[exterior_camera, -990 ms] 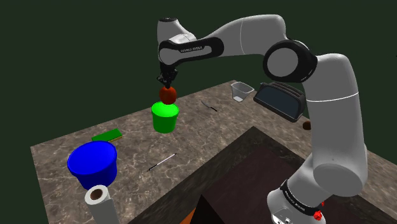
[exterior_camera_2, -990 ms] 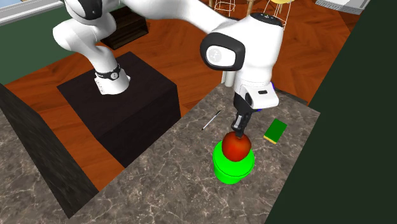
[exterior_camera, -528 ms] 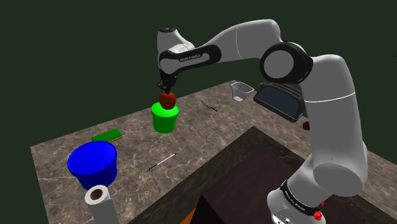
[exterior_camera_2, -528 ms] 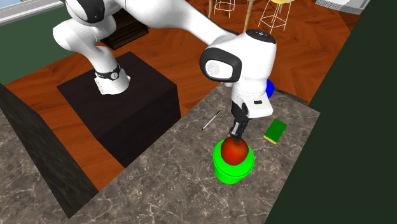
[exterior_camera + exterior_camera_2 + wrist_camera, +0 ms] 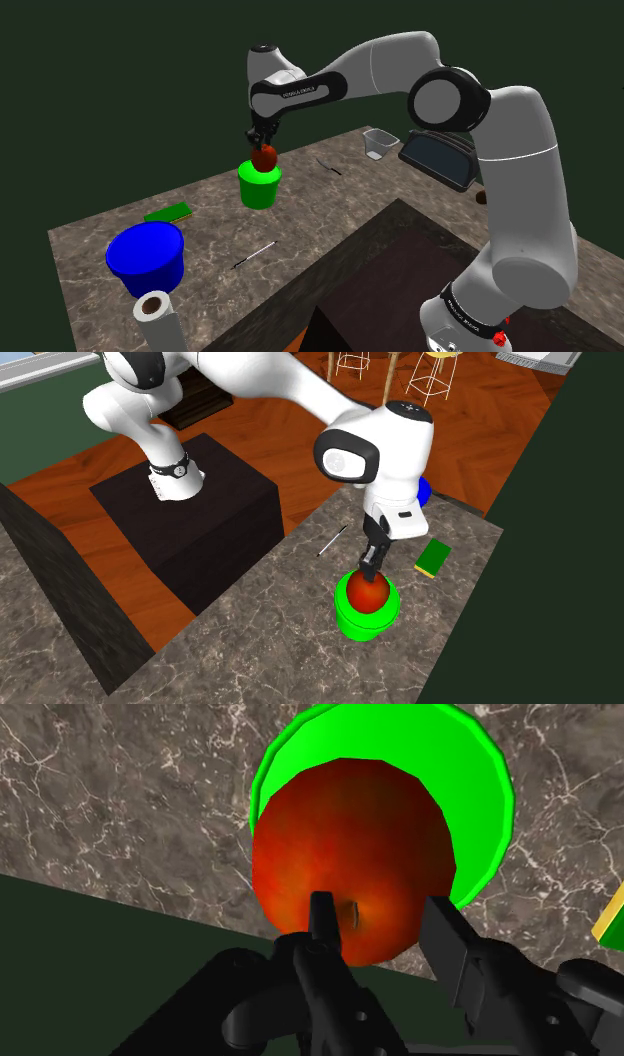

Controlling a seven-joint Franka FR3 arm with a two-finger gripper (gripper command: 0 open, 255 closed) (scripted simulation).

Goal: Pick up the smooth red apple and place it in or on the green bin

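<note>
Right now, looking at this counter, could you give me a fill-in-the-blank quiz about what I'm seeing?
1. The red apple is at the mouth of the ___ bin.
2. The gripper is directly ___ the apple.
3. On the stone counter, next to the paper roll, stands a ___ tub.
Missing words: green; above; blue.

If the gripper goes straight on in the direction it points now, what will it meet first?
The red apple: it lies directly ahead of the gripper, sitting in the mouth of the green bin. Whether they already touch I cannot tell.
</note>
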